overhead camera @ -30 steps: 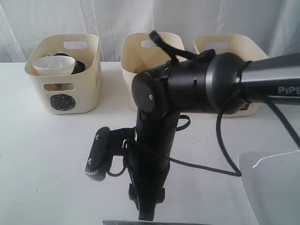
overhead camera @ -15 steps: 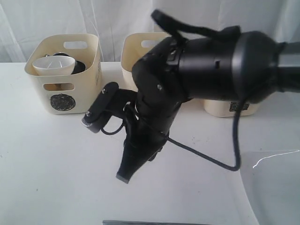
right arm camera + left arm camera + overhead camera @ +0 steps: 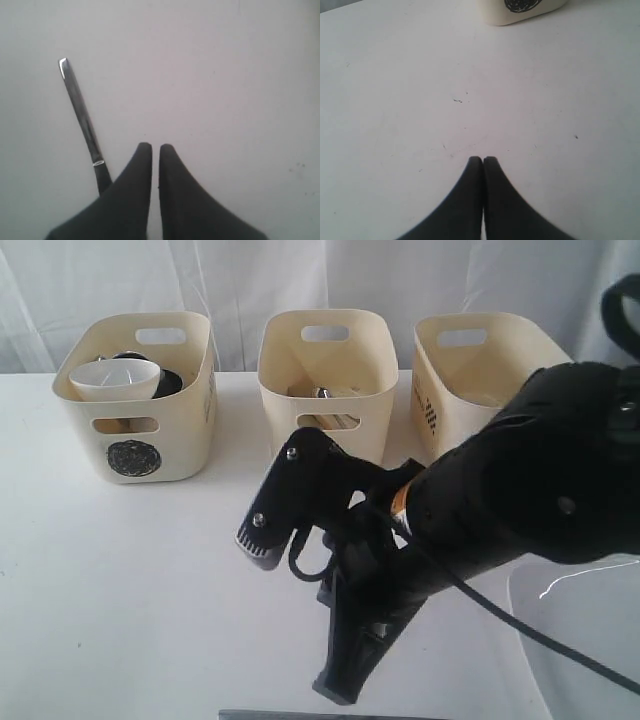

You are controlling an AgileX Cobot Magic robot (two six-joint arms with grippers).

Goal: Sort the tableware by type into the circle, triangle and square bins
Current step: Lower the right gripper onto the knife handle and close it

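Nearest us: the right arm (image 3: pixel 540 470) fills the foreground, bent down over the white table (image 3: pixel 240 75). The right gripper (image 3: pixel 151 147) has its fingers drawn almost together, with only a thin slit between the tips and nothing in that slit. Below it lies a steel table knife. One end of the knife passes under a finger, and part of its blade is hidden. The finger is well above it and does not touch it.

On the right side of the table: a large see-through plastic tray lies flat, its inner edge behind the arm.

The left gripper (image 3: pixel 482 160) has its fingers pressed together and holds nothing. It is over bare table, with the foot of the circle bin (image 3: pixel 190 420) ahead of it.

Far row, against the curtain: three cream bins stand side by side.
- The circle bin is on the left. The small white bowl (image 3: pixel 113 380) sits inside it, with a dark rounded thing behind that we cannot name.
- The middle bin (image 3: pixel 370 370) shows a steel glint and wood-coloured pieces. Its front mark is hidden by the arm.
- The right-hand bin (image 3: pixel 500 355) has its front hidden too, so we cannot tell which of these two is the triangle and which the square.
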